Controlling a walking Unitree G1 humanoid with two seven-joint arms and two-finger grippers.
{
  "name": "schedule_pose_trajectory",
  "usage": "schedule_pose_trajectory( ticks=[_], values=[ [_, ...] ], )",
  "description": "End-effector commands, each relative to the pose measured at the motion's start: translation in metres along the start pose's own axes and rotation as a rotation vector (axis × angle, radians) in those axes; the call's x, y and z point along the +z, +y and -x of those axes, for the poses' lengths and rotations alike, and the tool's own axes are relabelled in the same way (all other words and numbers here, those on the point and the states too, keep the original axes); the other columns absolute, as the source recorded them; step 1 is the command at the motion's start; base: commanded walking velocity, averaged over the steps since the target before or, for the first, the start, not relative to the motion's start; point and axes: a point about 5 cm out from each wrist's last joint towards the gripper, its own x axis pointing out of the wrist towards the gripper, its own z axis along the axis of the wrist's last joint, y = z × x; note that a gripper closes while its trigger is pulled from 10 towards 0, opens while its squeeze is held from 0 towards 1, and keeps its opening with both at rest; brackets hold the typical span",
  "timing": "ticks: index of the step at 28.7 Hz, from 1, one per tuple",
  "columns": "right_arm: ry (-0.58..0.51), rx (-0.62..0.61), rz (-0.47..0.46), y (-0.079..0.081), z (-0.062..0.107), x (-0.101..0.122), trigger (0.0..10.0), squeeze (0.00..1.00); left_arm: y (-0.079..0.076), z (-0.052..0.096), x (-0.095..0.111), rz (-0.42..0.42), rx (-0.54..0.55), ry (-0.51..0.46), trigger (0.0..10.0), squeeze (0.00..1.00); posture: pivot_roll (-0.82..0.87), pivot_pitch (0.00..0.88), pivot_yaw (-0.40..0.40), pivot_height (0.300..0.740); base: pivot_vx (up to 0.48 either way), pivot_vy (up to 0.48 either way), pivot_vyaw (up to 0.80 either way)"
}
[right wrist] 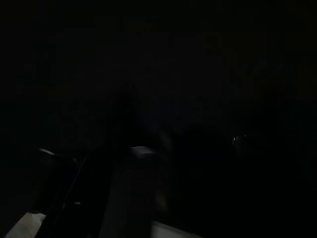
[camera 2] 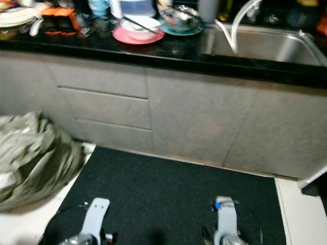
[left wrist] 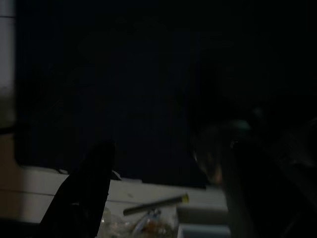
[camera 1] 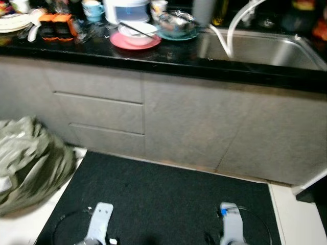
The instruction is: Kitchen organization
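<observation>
A black counter (camera 1: pixel 168 58) runs across the top of the eye views. On it sit a pink plate (camera 1: pixel 134 43) carrying a white bowl (camera 1: pixel 137 31) with chopsticks, a teal plate with a glass bowl (camera 1: pixel 176 24), orange packs (camera 1: pixel 56 25), stacked white plates (camera 1: pixel 13 21) and a blue cup (camera 1: pixel 93 9). A steel sink (camera 1: pixel 265 51) lies to the right. Both arms hang low over the mat: left wrist (camera 1: pixel 98 222), right wrist (camera 1: pixel 231 224). In the dim left wrist view my left gripper (left wrist: pixel 173 148) has its fingers (left wrist: pixel 84 193) apart with nothing between. The right wrist view is too dark to read.
Grey cabinet fronts with three drawers (camera 1: pixel 97 109) stand under the counter. A black mat (camera 1: pixel 163 199) covers the floor before them. A bulky green bag (camera 1: pixel 30 163) slumps on the floor at the left. A white hose (camera 1: pixel 232 25) arcs over the sink.
</observation>
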Motion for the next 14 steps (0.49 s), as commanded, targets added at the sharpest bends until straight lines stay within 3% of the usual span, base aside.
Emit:
schedule_pose_trajectory(
  ticks=[1, 7, 14],
  values=[
    [-0.009, -0.028, -0.024, -0.004, 0.002, -0.003, 10.0, 0.00, -0.001, 0.001, -0.011, 0.020, 0.010, 0.017, 10.0, 0.00, -0.03, 0.104, 0.002, 0.740, 0.000, 0.000, 0.61],
    [-0.084, -0.046, -0.064, -0.004, 0.002, 0.003, 10.0, 0.00, 0.001, 0.001, -0.008, 0.107, 0.045, -0.034, 10.0, 0.00, -0.03, 0.103, 0.003, 0.740, 0.000, 0.000, 0.07],
    [-0.164, -0.006, -0.072, 0.000, 0.002, 0.011, 10.0, 0.00, 0.000, 0.001, -0.010, 0.182, 0.031, -0.030, 10.0, 0.00, -0.03, 0.122, 0.008, 0.740, 0.000, -0.043, 0.00]
  ],
)
